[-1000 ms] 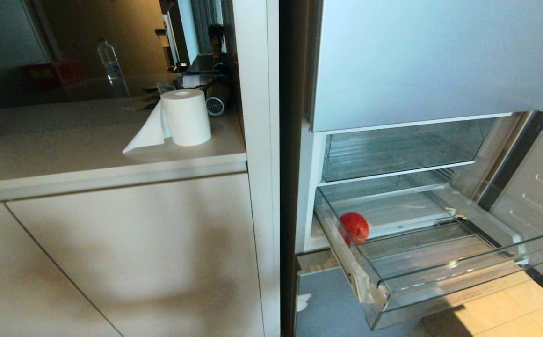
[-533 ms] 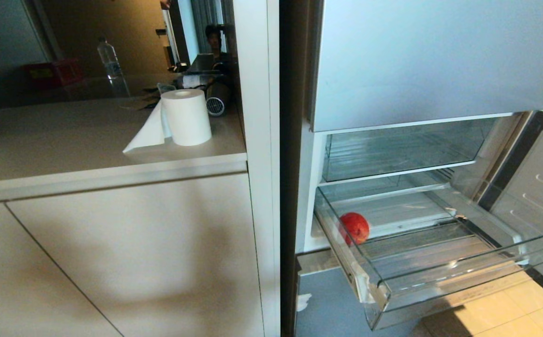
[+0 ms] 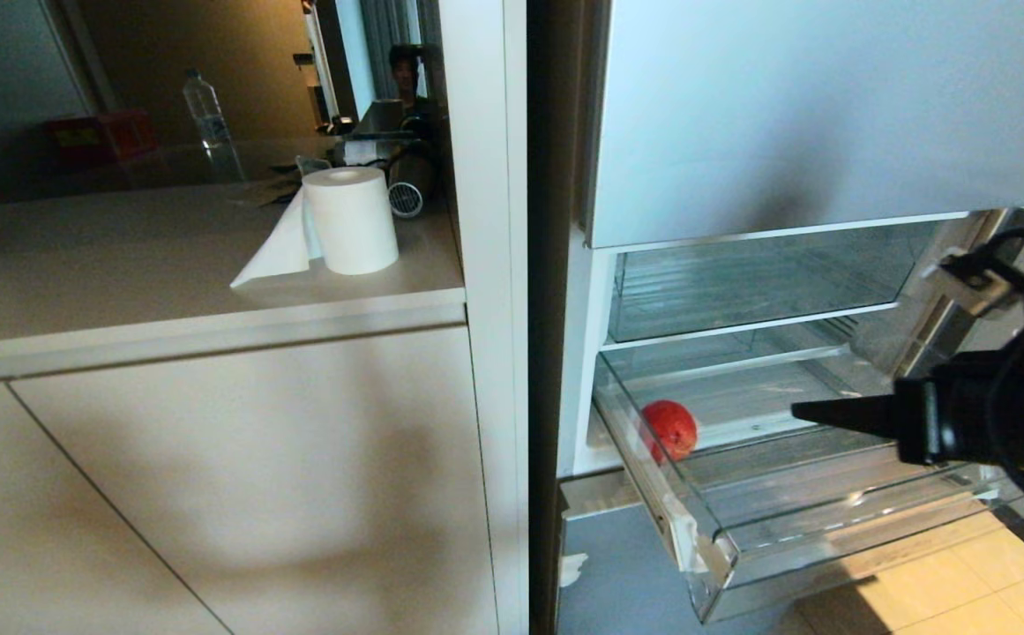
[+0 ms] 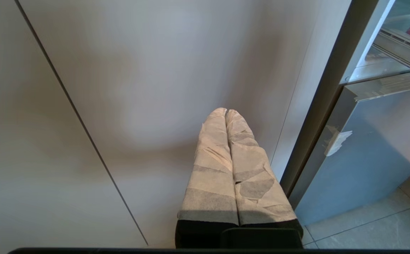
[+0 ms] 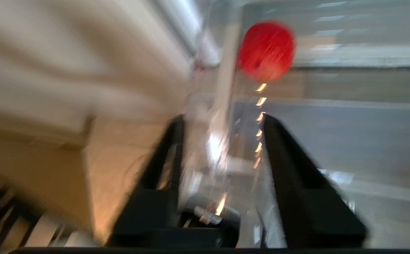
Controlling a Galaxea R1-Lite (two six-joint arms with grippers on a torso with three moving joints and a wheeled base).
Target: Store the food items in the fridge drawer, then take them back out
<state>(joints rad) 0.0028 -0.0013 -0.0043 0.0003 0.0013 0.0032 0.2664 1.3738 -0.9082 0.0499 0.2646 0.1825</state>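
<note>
Red fruit (image 3: 669, 429) sits at fridge drawer's (image 3: 838, 520) left rear; right gripper (image 5: 222, 120), jaws parted and empty, aims across it — risk: clipping the clear wall or rolling the fruit; left gripper (image 4: 226, 112) closed, parked.

Drawer (image 3: 829, 520) is pulled out and open on top, so there's room to come in from above. The upper drawer (image 3: 741, 282) hangs over the back part, and the apple (image 3: 670, 429) sits tight against the left wall.
</note>
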